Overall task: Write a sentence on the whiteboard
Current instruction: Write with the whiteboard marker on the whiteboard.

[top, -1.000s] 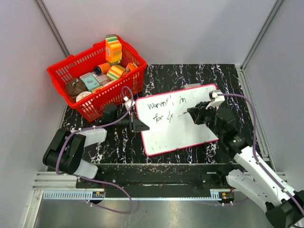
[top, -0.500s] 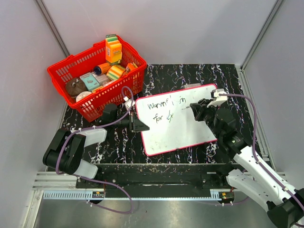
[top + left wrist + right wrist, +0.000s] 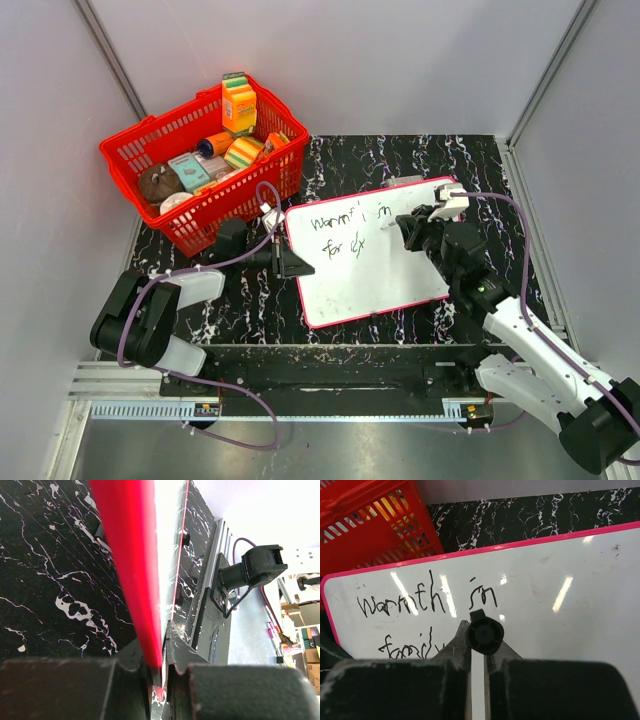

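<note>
The right gripper (image 3: 412,228) is closed on a black marker (image 3: 484,635), held over the upper middle of the whiteboard (image 3: 375,275). The left gripper (image 3: 157,666) is closed on the board's red-pink frame at its left edge, the frame pinched between both fingers.

The whiteboard is held tilted up off the black marbled table (image 3: 470,170), just right of the red basket (image 3: 225,205), rotated so that its right end sits farther from the arms.

Obstructions: in the right wrist view the marker is seen end-on, so its tip is hidden behind its own body and contact with the board cannot be confirmed. The gripper body cuts off the lower part of the second line of writing. In the left wrist view the board is seen edge-on and its face shows no legible text.

Writing: the first line reads "warmth in". The second line begins "famil", the remainder covered. From the top view the same lines are too small to read reliably.

Basket contents include an orange carton (image 3: 238,105). Its label and those of the other packages are illegible.
</note>
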